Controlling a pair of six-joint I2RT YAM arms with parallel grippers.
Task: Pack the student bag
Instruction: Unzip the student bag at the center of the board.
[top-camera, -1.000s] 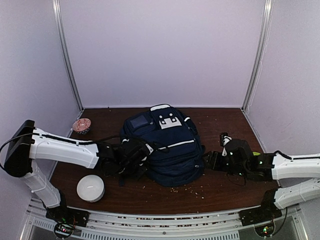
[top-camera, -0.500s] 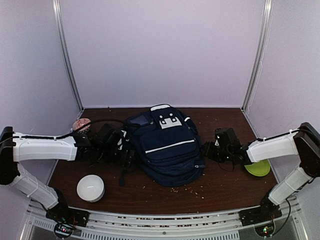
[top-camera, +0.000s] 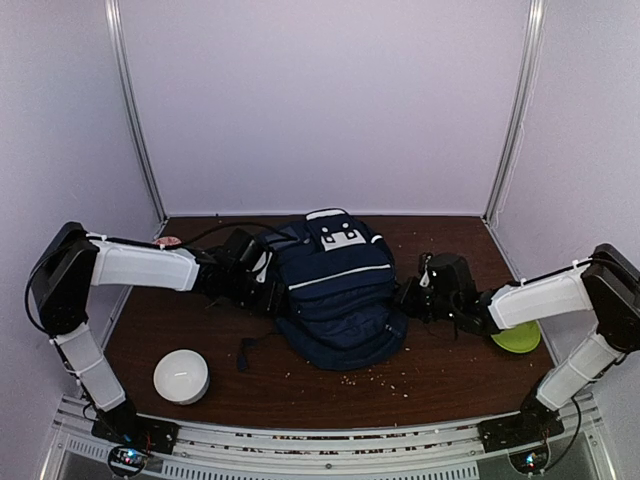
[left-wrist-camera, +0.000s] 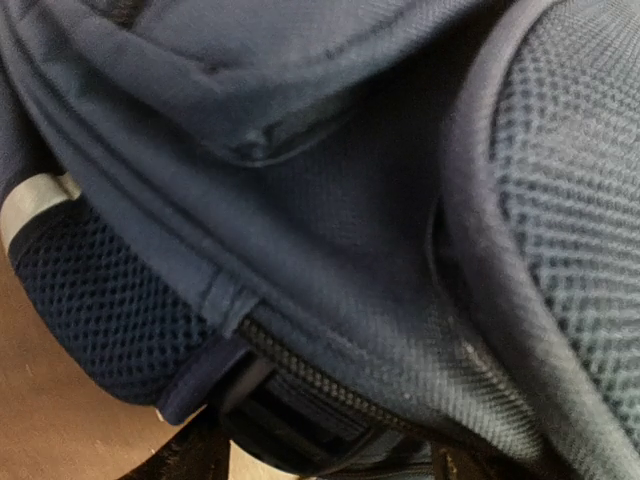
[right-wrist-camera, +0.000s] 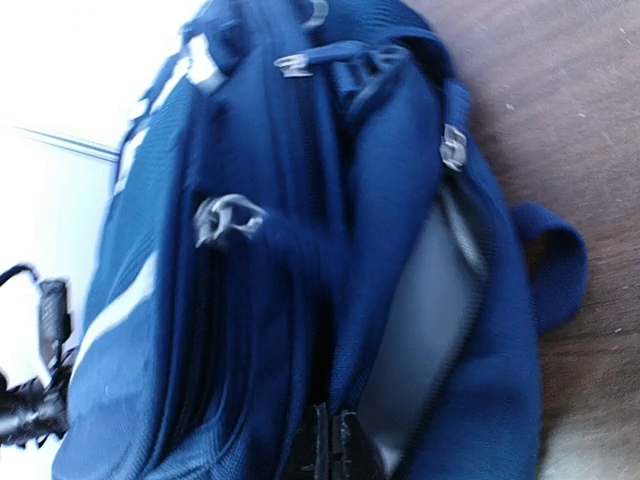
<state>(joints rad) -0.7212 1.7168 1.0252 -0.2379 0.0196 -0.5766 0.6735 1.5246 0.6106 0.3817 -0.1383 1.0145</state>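
Observation:
The student bag, dark navy with white stripes, stands bunched up in the middle of the table. My left gripper presses into its left side. In the left wrist view navy fabric and a zipper fill the frame, and the dark fingers show only at the bottom edge, set wide apart. My right gripper is at the bag's right side. In the right wrist view it is shut, pinching the fabric lip beside the grey-lined opening of the bag.
A white round bowl lies at the front left. A green plate sits under my right forearm. A small patterned bowl peeks out behind my left arm. Crumbs are scattered over the brown table.
The right gripper has closed at the bag's right edge. The left gripper moved back and to the right against the bag. The bag now stands taller and narrower.

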